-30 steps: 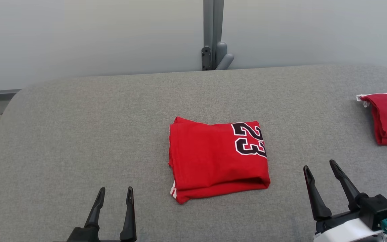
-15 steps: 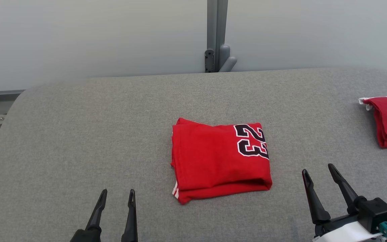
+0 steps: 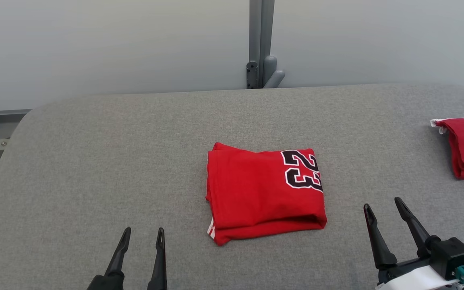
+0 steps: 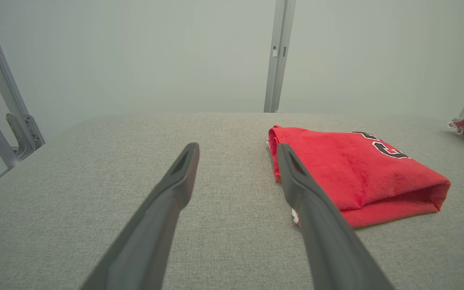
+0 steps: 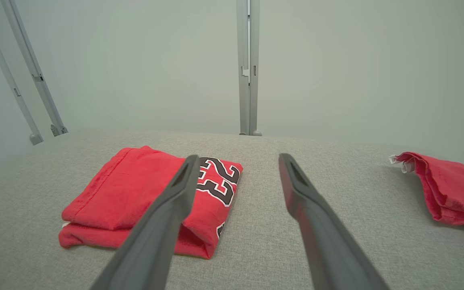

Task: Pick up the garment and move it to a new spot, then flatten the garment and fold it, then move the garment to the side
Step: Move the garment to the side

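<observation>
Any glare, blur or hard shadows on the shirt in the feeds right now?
Head view: soft even light, no glare; shirt sharp, 23 readable, thin shadow under its near fold. Left wrist view: wide-angle stretch, left gripper looms large, shirt clear. Right wrist view: same stretch; one finger of the right gripper covers part of the shirt; no glare.

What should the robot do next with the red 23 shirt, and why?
Probably bring the right claw to the red shirt and grip its near edge, to move it aside. The shirt lies folded on the table; the left claw, like the right, is open and empty.
</observation>
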